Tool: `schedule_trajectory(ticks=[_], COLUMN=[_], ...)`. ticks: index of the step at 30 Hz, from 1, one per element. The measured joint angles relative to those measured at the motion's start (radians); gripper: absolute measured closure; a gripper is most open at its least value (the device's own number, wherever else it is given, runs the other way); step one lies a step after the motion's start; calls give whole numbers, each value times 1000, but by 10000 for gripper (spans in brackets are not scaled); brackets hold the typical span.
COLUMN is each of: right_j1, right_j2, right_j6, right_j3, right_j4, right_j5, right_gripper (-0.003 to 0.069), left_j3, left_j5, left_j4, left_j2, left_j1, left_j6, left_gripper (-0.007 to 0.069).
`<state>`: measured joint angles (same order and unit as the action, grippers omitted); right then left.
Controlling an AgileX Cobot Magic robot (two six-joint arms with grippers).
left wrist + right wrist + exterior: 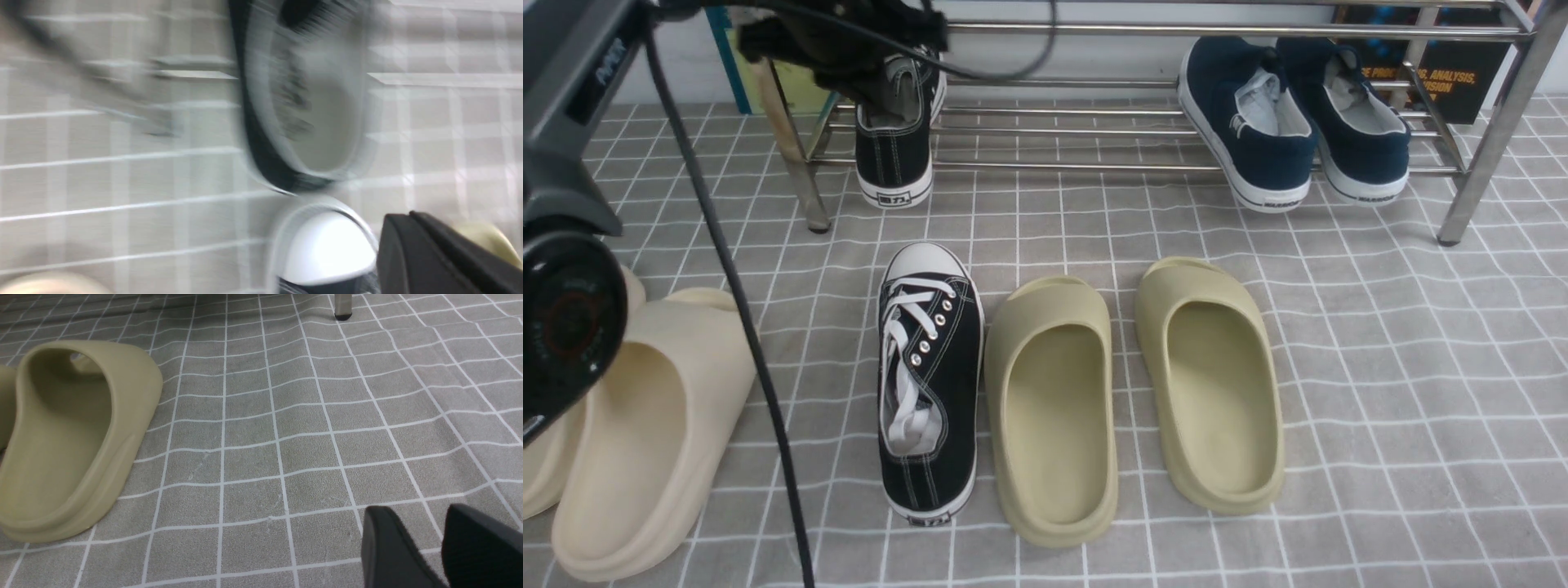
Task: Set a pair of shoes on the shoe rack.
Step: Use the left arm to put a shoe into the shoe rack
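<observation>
**Left arm [572, 98].** You have it stretched forward to the left end of the shoe rack [1094, 166]. The left gripper [858, 61] hangs there, blurred by motion. Its jaws are together, and the blur hides whether they touch anything. Directly below the gripper, the first black sneaker [894, 139] sits on the lower bars, toe inward and heel overhanging toward the robot. The second black sneaker [929, 384] lies on the checked mat [1380, 367]. It is nearer the robot than the gripper and almost in line with it, toe toward the rack.

**Left wrist view (heavily smeared).** Here you look down into the first sneaker's opening. The second sneaker's white toe cap [327, 245] shows just beside one dark finger [429, 253].

**Right wrist view.** The right gripper [423, 522] is outside the front view. It hovers low over bare mat with its fingers apart and nothing between them. One of the olive foam slippers [73, 437] stands ahead of it and off to one side, and a rack leg [342, 312] stands far ahead.

**Surroundings.**
- The olive foam slippers lie just beside the second sneaker.
- The navy slip-on sneakers [1245, 122] rest on the same lower bars, well apart from the left gripper.
- The beige foam slippers [645, 433] lie partly hidden under the left arm.
- A black cable [735, 269] hangs from the arm and crosses in front of them.
- The gripper covers the front of the first sneaker.
</observation>
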<state>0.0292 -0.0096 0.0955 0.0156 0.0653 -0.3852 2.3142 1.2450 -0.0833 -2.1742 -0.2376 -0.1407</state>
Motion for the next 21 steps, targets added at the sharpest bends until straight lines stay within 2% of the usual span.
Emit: schedule_trajectory(ticks=[4, 9, 13, 18, 21], right_j1=[0, 0, 0, 0, 0], right_j2=[0, 0, 0, 0, 0], right_j6=[0, 0, 0, 0, 0], right_j3=[0, 0, 0, 0, 0], right_j4=[0, 0, 0, 0, 0], right_j5=[0, 0, 0, 0, 0], right_gripper=[420, 420, 420, 420, 420], left_j3=[0, -2, -2, -2, -20], left_j5=[0, -28, -12, 1, -1], left_j4=[-20, 159, 215, 226, 176], left_j2=[-59, -148, -144, -97, -57], left_j1=[-26, -29, -29, -29, -30], left_j6=[38, -54, -77, -98, -93], left_gripper=[638, 638, 638, 638, 638])
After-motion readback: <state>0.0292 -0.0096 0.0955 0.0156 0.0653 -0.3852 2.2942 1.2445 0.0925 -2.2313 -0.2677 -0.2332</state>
